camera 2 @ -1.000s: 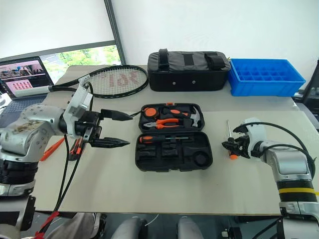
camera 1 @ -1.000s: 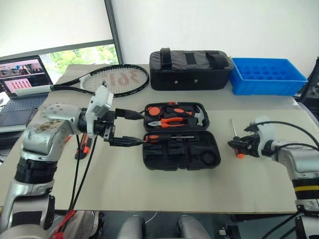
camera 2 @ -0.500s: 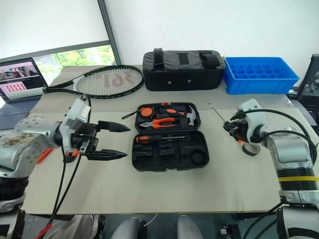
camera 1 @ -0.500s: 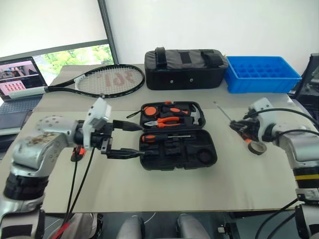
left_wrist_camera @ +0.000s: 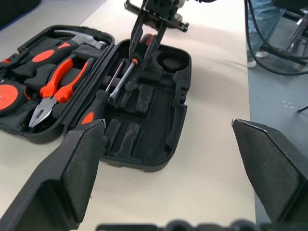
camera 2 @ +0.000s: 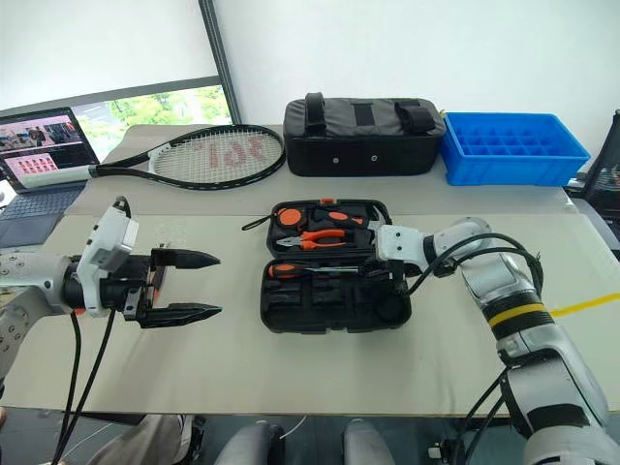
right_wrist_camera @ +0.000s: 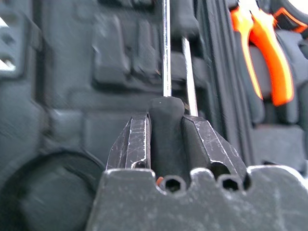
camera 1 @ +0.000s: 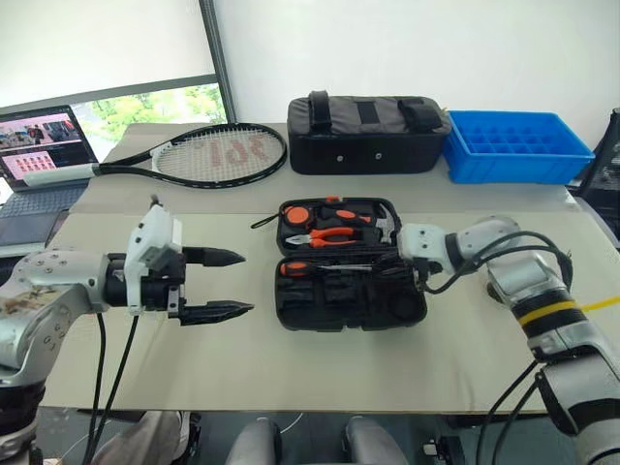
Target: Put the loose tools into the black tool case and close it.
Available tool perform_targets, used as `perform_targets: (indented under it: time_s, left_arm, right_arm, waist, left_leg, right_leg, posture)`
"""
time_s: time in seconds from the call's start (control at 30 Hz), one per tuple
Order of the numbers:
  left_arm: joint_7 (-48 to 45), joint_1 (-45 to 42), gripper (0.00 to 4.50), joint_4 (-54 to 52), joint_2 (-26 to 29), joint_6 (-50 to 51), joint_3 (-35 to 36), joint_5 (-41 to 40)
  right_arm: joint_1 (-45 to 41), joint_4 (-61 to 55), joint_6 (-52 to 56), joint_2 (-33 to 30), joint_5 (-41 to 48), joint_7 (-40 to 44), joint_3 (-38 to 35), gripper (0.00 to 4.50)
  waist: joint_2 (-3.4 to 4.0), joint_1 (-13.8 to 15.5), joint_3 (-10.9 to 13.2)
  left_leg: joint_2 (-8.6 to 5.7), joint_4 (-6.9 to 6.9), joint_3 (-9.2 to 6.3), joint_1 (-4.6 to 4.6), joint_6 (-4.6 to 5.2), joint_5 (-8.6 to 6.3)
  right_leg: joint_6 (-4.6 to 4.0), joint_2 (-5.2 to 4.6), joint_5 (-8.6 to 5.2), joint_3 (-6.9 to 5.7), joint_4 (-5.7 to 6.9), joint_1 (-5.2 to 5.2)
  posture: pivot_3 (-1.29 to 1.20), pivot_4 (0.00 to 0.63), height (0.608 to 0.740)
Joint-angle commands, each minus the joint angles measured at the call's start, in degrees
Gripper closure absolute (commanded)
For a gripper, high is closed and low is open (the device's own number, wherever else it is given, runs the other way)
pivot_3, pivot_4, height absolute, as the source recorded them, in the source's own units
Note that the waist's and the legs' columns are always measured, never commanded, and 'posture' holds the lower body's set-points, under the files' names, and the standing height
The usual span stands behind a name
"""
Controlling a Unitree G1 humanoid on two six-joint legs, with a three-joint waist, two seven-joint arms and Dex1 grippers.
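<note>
On the counter (camera 1: 291, 368), the right tool (left_wrist_camera: 150, 42), clamped on a screwdriver (right_wrist_camera: 166, 72), should lower it flat into the case (camera 1: 351, 291) slot below; left tool (camera 1: 218, 284) gapes.

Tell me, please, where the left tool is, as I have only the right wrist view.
Observer: The left tool hovers open and empty over the table, left of the black tool case.
Operator: Is the case under my screwdriver fully open?
Observer: Yes, both halves lie flat; a hammer sits in the far half.
Operator: What lies beyond it?
Observer: A tennis racket, a black bag and a blue tray.
</note>
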Motion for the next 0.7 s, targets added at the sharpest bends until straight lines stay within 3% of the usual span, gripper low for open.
perform_targets:
  time_s: [0.03,0.2,0.47,0.57,0.7]
  left_arm:
    - [1.61,0.44,0.00,-3.07,1.27,0.86,2.74,-2.35]
    - [2.60,0.31,0.00,-3.59,1.59,1.39,2.55,-3.41]
    - [3.07,-0.73,0.00,-2.74,1.03,0.62,0.67,-3.63]
    - [3.53,-1.06,0.00,-2.41,0.26,0.34,-0.23,-3.58]
    - [3.52,-1.30,0.00,-1.75,-0.11,-0.14,-0.77,-3.21]
  right_arm:
    - [-1.92,2.82,-5.09,0.68,-1.25,2.07,-0.20,2.57]
    - [-2.05,3.32,-7.08,1.52,-0.04,1.58,-2.67,0.95]
    - [1.52,-3.49,14.58,5.16,15.31,-3.49,-15.60,0.95]
    - [5.19,-5.98,19.06,8.55,19.66,-6.46,-19.20,1.74]
    - [8.99,-6.10,16.98,11.02,18.53,-6.69,-18.56,3.03]
  waist:
    - [0.00,-0.01,0.00]
    - [0.00,-0.14,0.00]
    - [-0.01,-0.17,-0.01]
    - [-0.02,-0.18,-0.02]
    - [0.00,-0.18,-0.01]
  left_leg:
    - [0.00,-0.02,-0.01,0.01,0.00,0.00]
    - [0.01,-0.03,-0.01,0.08,0.00,0.00]
    - [0.02,-0.03,-0.05,0.08,0.00,0.00]
    - [0.02,-0.04,-0.09,0.10,0.00,0.00]
    - [0.00,-0.03,-0.07,0.06,0.00,0.00]
  right_leg:
    - [-0.01,0.02,0.00,-0.01,0.02,0.00]
    - [-0.05,0.04,0.00,-0.02,0.06,0.02]
    - [-0.12,0.03,0.04,-0.02,0.10,0.03]
    - [-0.13,0.04,0.04,-0.05,0.10,0.08]
    - [-0.12,0.03,0.04,-0.03,0.09,0.05]
  posture:
    - [0.00,0.150,0.707]
    - [0.00,0.150,0.707]
    - [0.00,0.150,0.707]
    - [0.00,0.150,0.707]
    - [0.00,0.150,0.707]
